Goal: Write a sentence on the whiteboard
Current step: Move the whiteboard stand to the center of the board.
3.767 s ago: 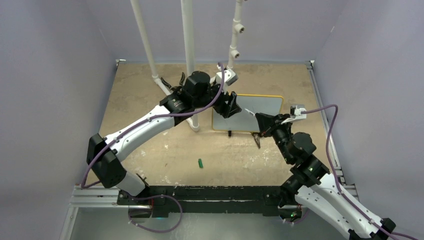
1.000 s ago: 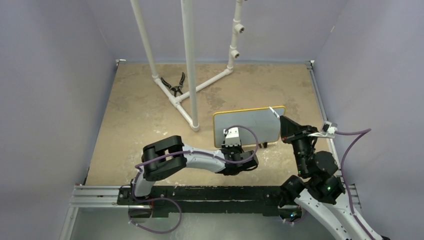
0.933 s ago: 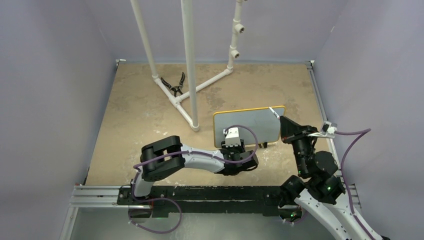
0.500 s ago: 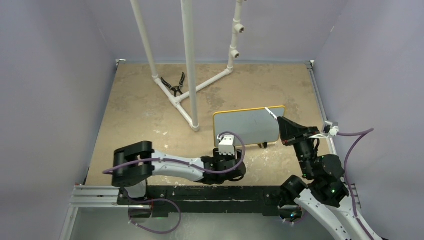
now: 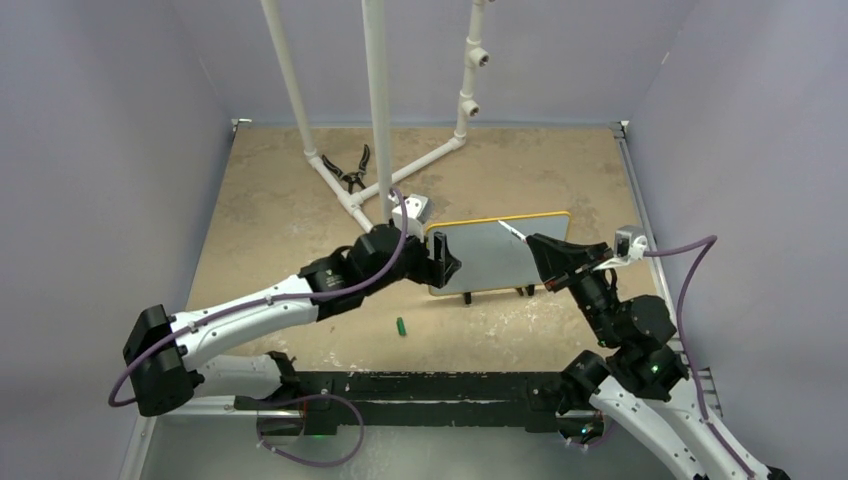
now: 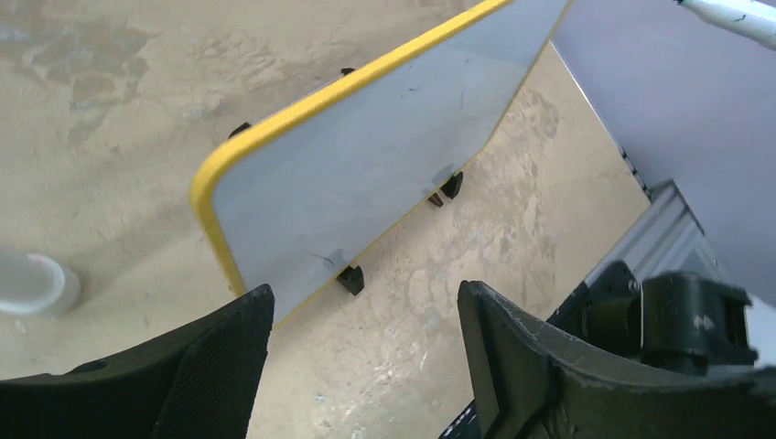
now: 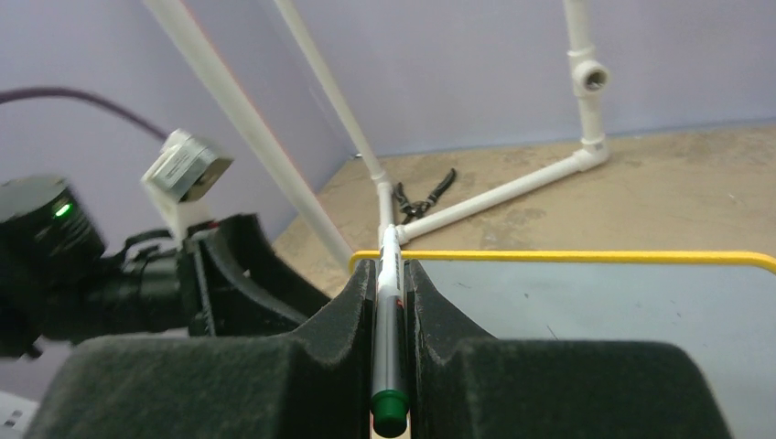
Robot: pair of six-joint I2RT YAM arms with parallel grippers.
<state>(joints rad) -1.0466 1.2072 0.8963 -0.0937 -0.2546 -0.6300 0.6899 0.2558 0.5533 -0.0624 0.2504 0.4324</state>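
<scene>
Soft, even light falls from overhead, leaving only faint, short shadows on the table (image 5: 290, 200). The overhead view is moderately bright and sharp. The whiteboard (image 5: 495, 262) shows a matte, dull grey-blue face (its yellow rim reads vivid). In the wrist views the left pincer (image 6: 361, 315) and right pincer (image 7: 392, 283) sit close to the lens, dark and soft-focused, and the marker (image 7: 388, 357) blurs at its rear end.

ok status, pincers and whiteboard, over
Left pincer open at whiteboard left edge. Right pincer shut on marker, tip near top edge. No writing visible. Green cap loose, not blocking.
</scene>
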